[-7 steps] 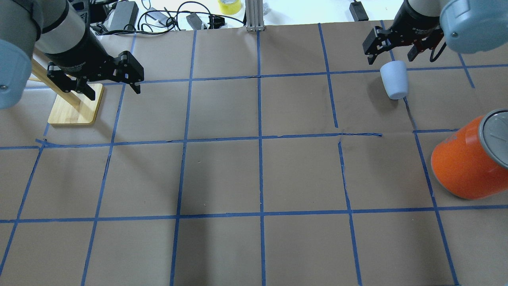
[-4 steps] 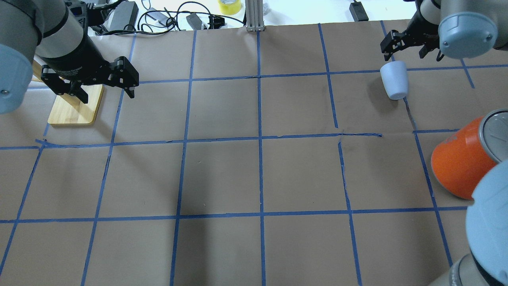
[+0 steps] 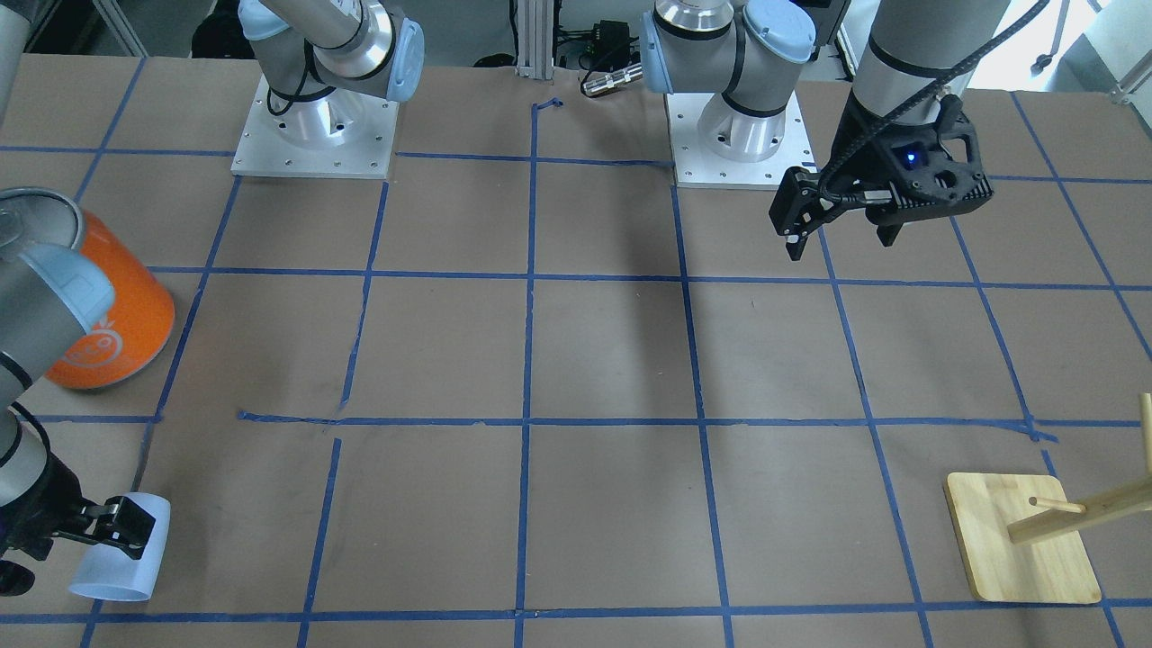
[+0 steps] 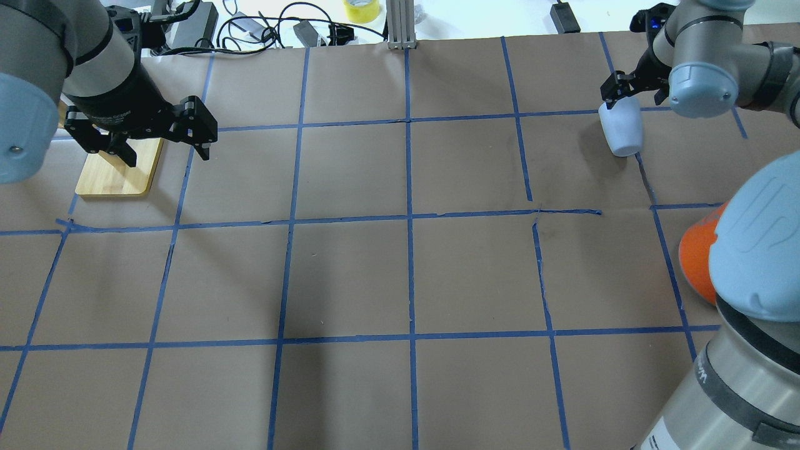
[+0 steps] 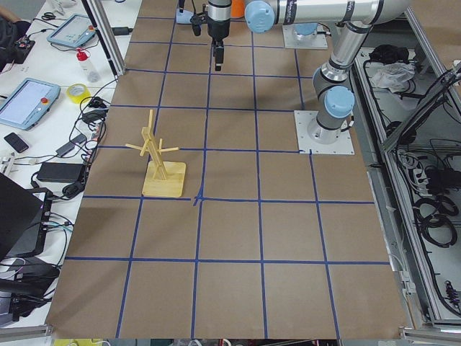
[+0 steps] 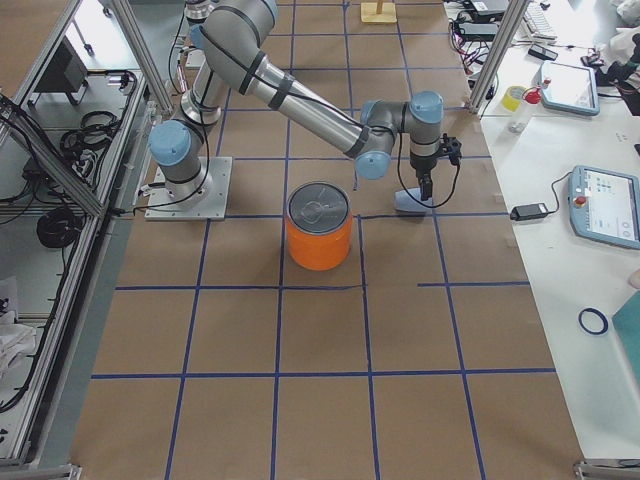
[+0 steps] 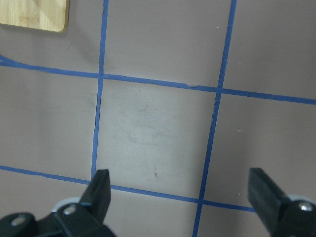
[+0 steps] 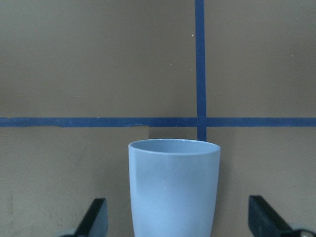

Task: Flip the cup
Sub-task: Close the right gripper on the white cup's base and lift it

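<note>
The cup (image 4: 620,132) is a small pale blue-grey tumbler lying on its side at the far right of the table, wide end pointing away from the robot. It also shows in the front-facing view (image 3: 117,553) and the right wrist view (image 8: 173,190). My right gripper (image 4: 632,99) is open and low over the cup's wide end. In the right wrist view its fingers (image 8: 94,219) stand on either side of the cup, clear of it. My left gripper (image 4: 164,147) is open and empty above the table, by the wooden stand; it also shows in the left wrist view (image 7: 180,197).
A large orange can (image 6: 318,228) with a silver lid stands near the cup on the robot's side, partly hidden by my right arm in the overhead view (image 4: 695,250). A wooden rack on a flat base (image 4: 115,172) stands far left. Cables (image 4: 250,25) lie beyond the far edge.
My right gripper has turned and come down around the cup's wide end, and the right arm's elbow now covers much of the orange can. The left gripper has shifted slightly. The cup has not moved.
</note>
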### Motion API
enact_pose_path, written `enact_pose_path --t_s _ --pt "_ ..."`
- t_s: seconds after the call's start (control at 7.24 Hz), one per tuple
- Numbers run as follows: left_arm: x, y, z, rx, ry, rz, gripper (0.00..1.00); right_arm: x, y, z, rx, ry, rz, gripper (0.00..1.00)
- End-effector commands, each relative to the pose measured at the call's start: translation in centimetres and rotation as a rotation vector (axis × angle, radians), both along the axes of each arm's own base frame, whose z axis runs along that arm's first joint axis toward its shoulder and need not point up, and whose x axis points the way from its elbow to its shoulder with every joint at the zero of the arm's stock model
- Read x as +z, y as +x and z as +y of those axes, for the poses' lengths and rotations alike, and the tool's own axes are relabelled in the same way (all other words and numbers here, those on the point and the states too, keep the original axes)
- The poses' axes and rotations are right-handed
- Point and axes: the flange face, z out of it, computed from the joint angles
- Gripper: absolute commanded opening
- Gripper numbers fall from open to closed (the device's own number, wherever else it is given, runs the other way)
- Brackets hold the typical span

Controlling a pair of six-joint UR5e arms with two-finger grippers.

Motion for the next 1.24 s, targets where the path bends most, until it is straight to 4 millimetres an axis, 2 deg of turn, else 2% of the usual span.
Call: enact_pose_path --t_s 0.0,0.69,0.97,1.11 --pt "-0.1 0.0 0.0 0.003 0.002 0.000 1.00 -2.1 -0.6 -0.6 -0.011 0.015 -0.017 1.00" --pt "-0.2 0.0 -0.2 -0.002 0.004 -0.002 1.00 -4.3 -0.8 -1.3 0.024 -0.018 -0.003 1.00" --pt "-0.1 0.1 -0.1 -0.001 0.001 -0.004 1.00 -6.4 -0.4 -1.4 0.031 -0.002 -0.053 1.00" --pt "0.0 0.1 -0.2 0.008 -0.009 -0.002 1.00 -6.6 -0.4 -1.4 0.032 0.001 -0.056 1.00"
